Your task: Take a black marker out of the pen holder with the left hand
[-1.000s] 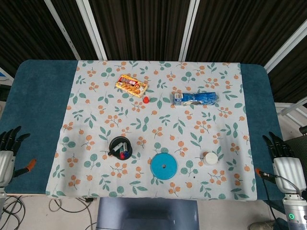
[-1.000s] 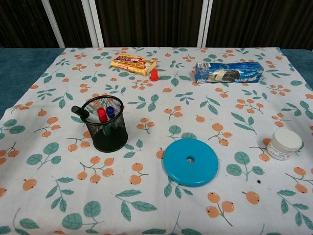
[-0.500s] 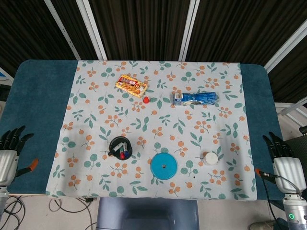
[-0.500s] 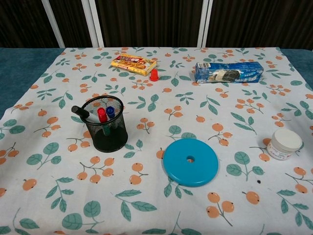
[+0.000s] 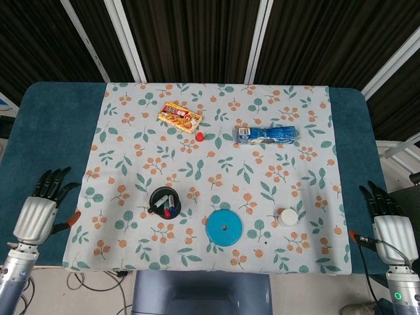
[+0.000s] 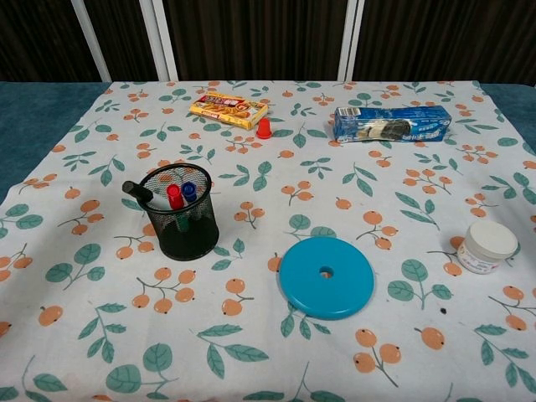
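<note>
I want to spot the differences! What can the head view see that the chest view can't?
Only the head view shows the robot's left hand and right hand, both open, empty, at the table's near corners.

Only the chest view shows the pen holder from the side: its wire mesh, and the black marker leaning out past the rim.

Both show the holder with its markers, the blue disc, the white jar, the snack box, the red cap and the blue packet.

Blue disc (image 6: 326,277) near white jar (image 6: 488,246)
</note>
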You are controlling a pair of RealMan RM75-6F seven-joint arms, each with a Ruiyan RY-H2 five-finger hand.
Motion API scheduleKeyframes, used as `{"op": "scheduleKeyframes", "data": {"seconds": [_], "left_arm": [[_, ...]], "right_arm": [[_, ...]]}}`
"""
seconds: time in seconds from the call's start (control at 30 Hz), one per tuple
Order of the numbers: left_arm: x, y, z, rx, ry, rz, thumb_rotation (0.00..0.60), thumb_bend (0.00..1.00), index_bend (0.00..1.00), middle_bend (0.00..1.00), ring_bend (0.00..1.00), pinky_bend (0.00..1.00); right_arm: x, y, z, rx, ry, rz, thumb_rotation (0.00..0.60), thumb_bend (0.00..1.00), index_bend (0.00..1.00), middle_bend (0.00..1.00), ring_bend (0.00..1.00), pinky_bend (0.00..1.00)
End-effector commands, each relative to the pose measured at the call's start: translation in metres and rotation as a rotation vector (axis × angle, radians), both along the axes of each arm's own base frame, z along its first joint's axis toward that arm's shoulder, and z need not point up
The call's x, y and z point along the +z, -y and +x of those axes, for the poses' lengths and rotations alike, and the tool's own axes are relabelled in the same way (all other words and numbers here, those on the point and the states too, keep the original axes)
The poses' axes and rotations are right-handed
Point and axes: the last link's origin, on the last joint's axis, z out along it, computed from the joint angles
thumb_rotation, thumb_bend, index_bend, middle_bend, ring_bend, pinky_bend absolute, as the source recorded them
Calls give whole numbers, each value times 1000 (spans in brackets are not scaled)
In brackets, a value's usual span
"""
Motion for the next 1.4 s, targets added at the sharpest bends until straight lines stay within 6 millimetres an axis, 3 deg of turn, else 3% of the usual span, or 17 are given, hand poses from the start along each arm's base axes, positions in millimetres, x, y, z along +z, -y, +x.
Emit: {"op": "scheduleKeyframes", "data": {"seconds": [0.03, 0.33, 0.6, 0.9, 1.4], "left_arm": [[-18, -18, 20, -63, 26, -56, 600, 205, 254, 28, 0, 0], [-55, -29, 55, -138, 61, -166, 600, 205, 280, 37, 0, 0], [-87, -32, 70, -159, 27, -228, 600, 226, 312, 46, 0, 0], [-104, -38, 78, -166, 29, -238, 600, 307, 397, 56, 0, 0], [-115, -40, 89, -187, 27, -252, 600, 324, 438, 59, 0, 0]], "right_arm": [[0, 0, 0, -2, 0, -1, 600, 100, 98, 20, 92, 187], [1, 0, -1, -6, 2, -2, 600, 99, 98, 20, 92, 187], [1, 0, -1, -4, 4, -3, 600, 99, 98, 20, 93, 187], [3, 0, -2, -5, 10, -5, 600, 99, 97, 21, 92, 187], [3, 0, -1, -3, 13, -5, 600, 99, 98, 20, 92, 187]]}}
